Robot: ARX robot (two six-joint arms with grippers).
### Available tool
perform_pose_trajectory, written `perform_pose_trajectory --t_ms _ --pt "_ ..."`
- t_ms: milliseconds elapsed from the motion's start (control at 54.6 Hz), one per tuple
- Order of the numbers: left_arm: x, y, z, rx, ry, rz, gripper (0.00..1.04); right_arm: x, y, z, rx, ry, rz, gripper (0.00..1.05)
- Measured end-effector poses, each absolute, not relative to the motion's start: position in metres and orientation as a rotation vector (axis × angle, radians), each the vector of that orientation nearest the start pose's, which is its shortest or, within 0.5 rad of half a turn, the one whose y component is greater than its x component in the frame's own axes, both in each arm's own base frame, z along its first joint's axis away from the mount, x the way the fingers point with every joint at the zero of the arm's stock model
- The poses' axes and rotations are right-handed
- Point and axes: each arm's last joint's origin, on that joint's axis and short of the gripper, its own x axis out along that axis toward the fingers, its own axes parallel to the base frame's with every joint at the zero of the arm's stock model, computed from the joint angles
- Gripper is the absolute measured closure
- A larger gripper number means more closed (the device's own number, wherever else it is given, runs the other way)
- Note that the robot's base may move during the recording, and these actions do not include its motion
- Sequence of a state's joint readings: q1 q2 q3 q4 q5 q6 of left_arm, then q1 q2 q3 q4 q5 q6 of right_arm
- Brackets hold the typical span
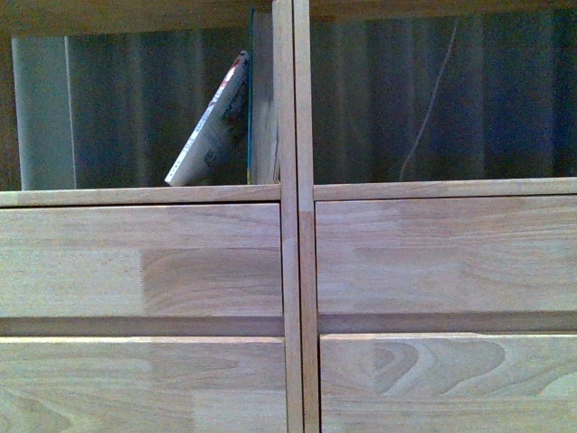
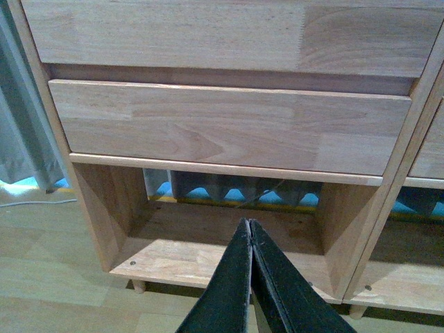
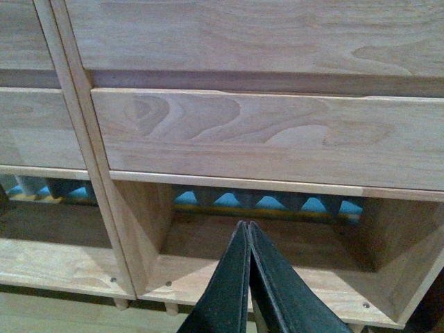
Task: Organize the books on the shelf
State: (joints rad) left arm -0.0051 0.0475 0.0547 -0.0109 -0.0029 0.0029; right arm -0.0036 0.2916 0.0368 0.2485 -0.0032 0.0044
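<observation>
A thin pale softcover book with red and green print leans tilted against a thin upright book by the centre post, in the upper left compartment of the light wood shelf. Neither gripper shows in the front view. My left gripper is shut and empty, low in front of the left column's bottom compartment. My right gripper is shut and empty, low in front of the right column's bottom compartment.
Four plain drawer fronts fill the middle of the shelf. A grey curtain hangs left of the shelf. The pale wood floor lies below, with a white cable on it. Blue-and-grey panelling shows behind the bottom compartments.
</observation>
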Motion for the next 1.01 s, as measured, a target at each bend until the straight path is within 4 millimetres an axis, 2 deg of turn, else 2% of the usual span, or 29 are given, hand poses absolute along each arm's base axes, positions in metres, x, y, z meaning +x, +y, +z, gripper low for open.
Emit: perform_pose_trajectory --t_ms 128,403,568,1007 --pt "0.098 0.000 0.166 0.002 0.003 -0.003 1.02 0.113 0.000 0.171 0.004 -0.011 -0.001 1.02" --pt "0.097 0.000 0.167 0.002 -0.001 -0.004 1.02 0.108 0.000 0.171 0.004 -0.015 0.000 1.02" --pt "0.097 0.000 0.166 0.002 -0.001 -0.005 1.02 0.098 0.000 0.168 0.003 -0.007 0.001 1.02" --pt "0.097 0.000 0.166 0.002 -0.001 -0.005 1.02 0.097 0.000 0.168 0.003 -0.009 -0.001 1.02"
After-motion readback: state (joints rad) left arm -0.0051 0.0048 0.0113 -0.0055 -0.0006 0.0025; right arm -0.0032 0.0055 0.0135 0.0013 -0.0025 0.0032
